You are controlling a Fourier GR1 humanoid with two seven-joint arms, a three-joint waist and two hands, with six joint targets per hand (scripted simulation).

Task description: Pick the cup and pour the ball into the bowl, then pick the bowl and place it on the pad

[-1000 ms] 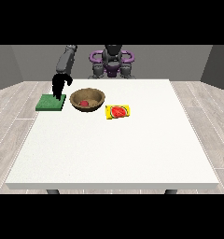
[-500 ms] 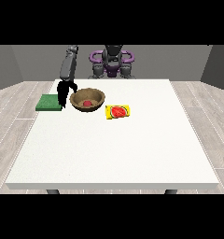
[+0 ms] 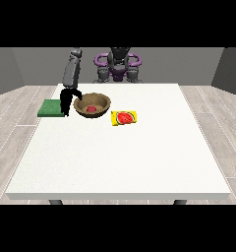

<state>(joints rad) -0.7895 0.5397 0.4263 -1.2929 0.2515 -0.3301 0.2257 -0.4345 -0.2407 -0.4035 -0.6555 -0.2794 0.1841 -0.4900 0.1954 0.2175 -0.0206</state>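
you see the bowl point(image 3: 92, 105), brown and round, standing upright on the table toward its far left part as the view shows it. a red ball point(image 3: 91, 108) lies inside it, near the middle of its floor. just to the right of the bowl, close but apart from it, you find the cup point(image 3: 124, 117), yellow, lying on its side, with a red patch showing on it. the pad point(image 3: 50, 108) is a flat green square lying at the table's left edge, to the left of the bowl, with a gap between the two.
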